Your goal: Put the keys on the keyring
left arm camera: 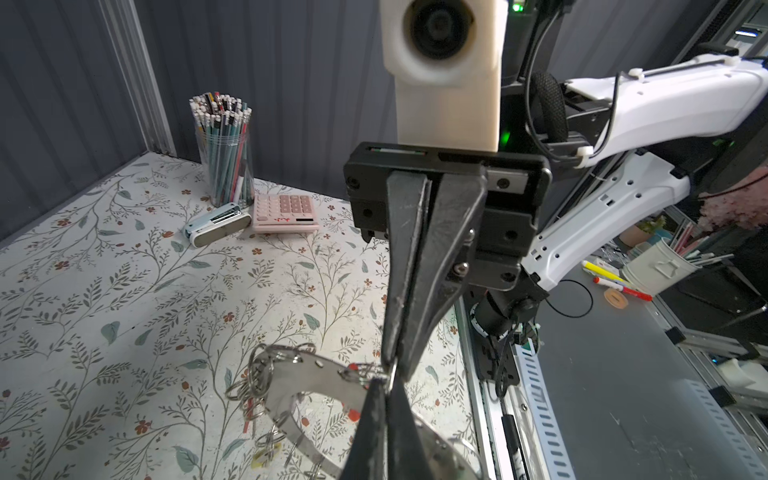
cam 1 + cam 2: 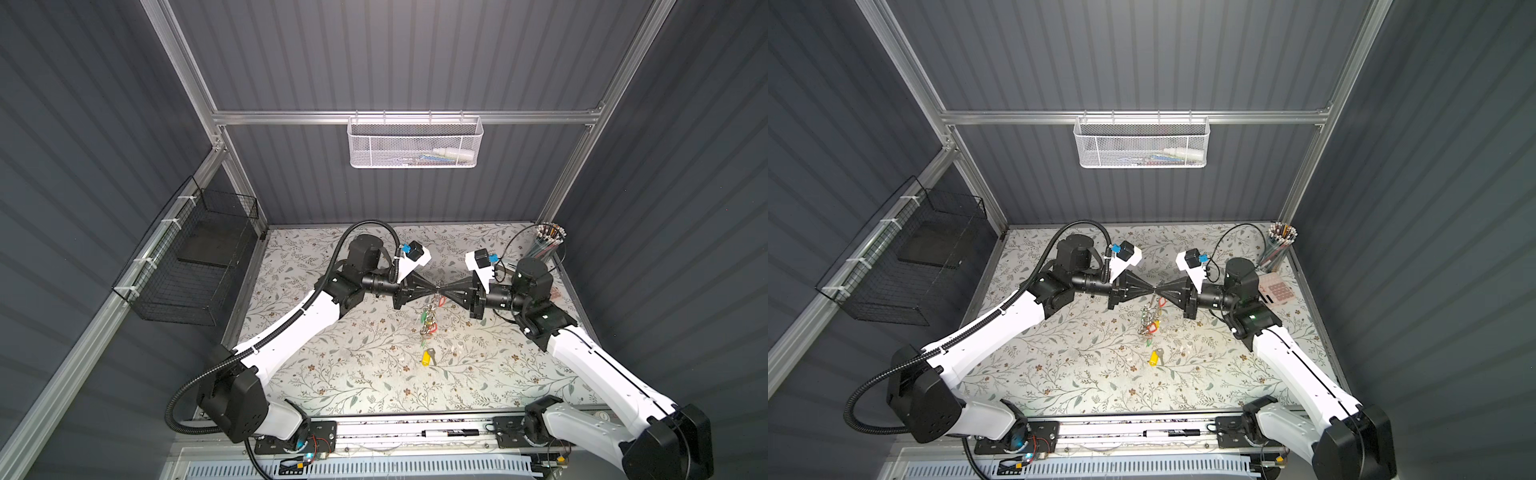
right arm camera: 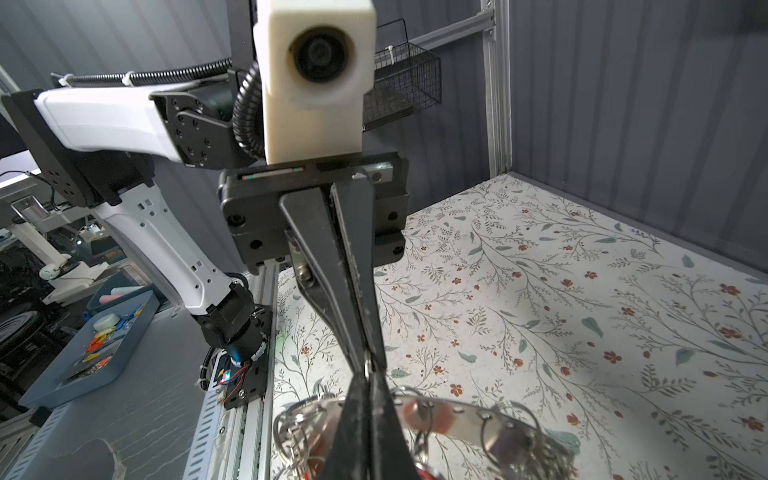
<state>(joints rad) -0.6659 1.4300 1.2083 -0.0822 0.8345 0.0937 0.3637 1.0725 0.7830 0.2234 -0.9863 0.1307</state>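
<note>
While it dangles, keyring (image 1: 307,384): under my pincers, over the worktop (image 2: 332,365).
Left pincer (image 2: 433,288): clamped on a split ring (image 1: 392,371).
Right pincer (image 2: 443,288): pinching that ring too.
Tip: pry its coil apart slowly.

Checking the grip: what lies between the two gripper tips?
A small split ring, pinched by left gripper and right gripper, shown in both wrist views; the keyring hangs below it.
</note>
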